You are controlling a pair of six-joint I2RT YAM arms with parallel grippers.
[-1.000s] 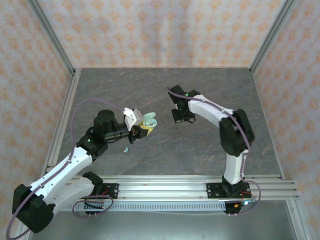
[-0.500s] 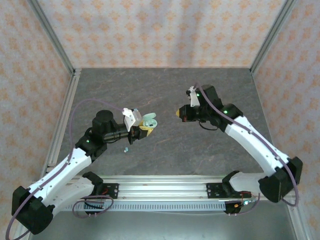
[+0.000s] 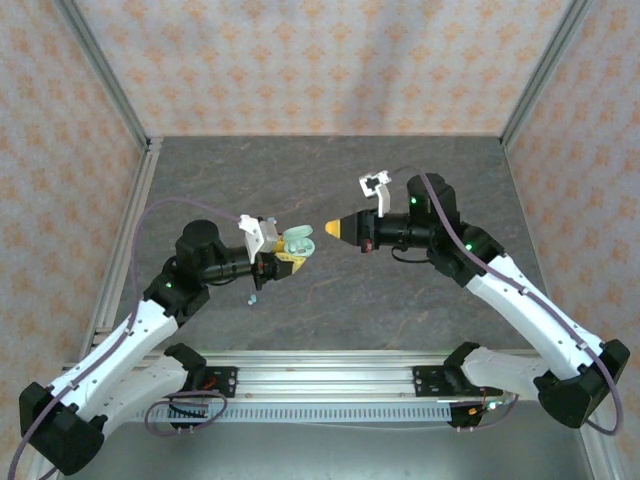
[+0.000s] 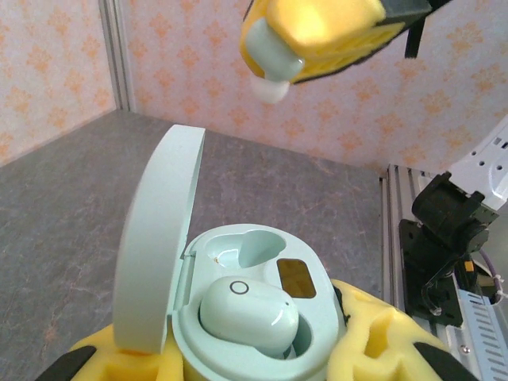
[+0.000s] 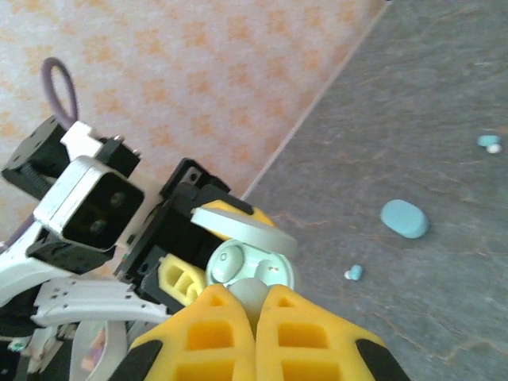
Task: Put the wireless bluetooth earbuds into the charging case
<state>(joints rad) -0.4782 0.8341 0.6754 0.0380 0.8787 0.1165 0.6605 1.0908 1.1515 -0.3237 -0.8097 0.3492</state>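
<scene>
Table (image 3: 400,290): grey, stone-patterned.

Small light blue bit (image 5: 355,272): laid loose on the table, near a light blue oval case (image 5: 404,218). A second small blue bit (image 5: 488,143) is seen further off.

Left gripper (image 3: 282,258): clamped on the mint charging case (image 4: 262,361), which is held off the table with its lid (image 4: 155,254) raised.

Seated earbud (image 4: 248,313): mint, lodged in one socket of the case. The neighbouring socket (image 4: 248,248) is seen bare.

Right gripper (image 3: 333,229): pinched on a pale held earbud (image 4: 274,86), which is poised above the open case and kept apart from it.
</scene>
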